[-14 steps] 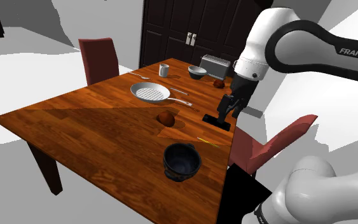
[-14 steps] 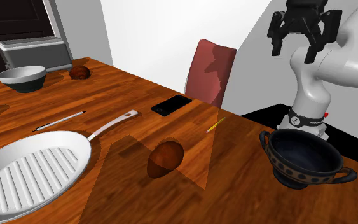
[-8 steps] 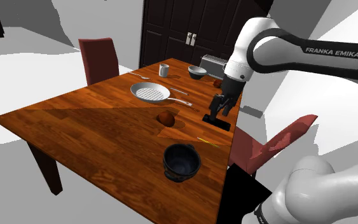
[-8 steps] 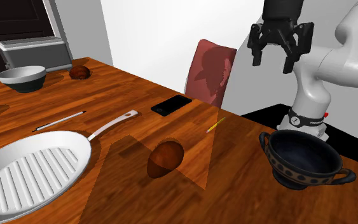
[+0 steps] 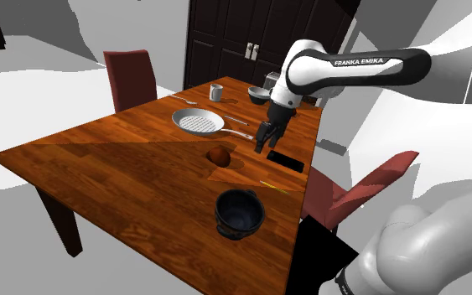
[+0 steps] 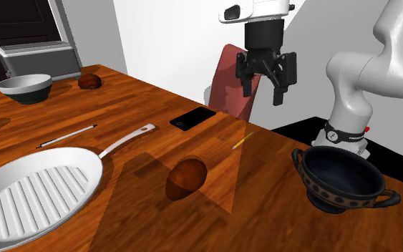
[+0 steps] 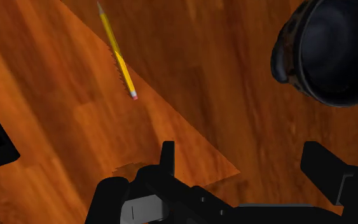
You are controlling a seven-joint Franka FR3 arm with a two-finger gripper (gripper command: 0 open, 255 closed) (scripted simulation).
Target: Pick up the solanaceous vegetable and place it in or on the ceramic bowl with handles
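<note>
The claw (image 6: 262,91) hung above the bench (image 6: 121,107) with its fingers apart and empty, near the black phone (image 6: 192,117) and yellow pencil (image 7: 117,54). The brown potato (image 6: 187,177) lay on the wood between the pan (image 6: 35,190) and the dark two-handled bowl (image 6: 346,179) — touching neither.

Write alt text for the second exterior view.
The open black gripper hangs empty above the wooden table near a black phone. Nearer the camera, a brown round vegetable lies between a ribbed white pan and a dark two-handled bowl.
</note>
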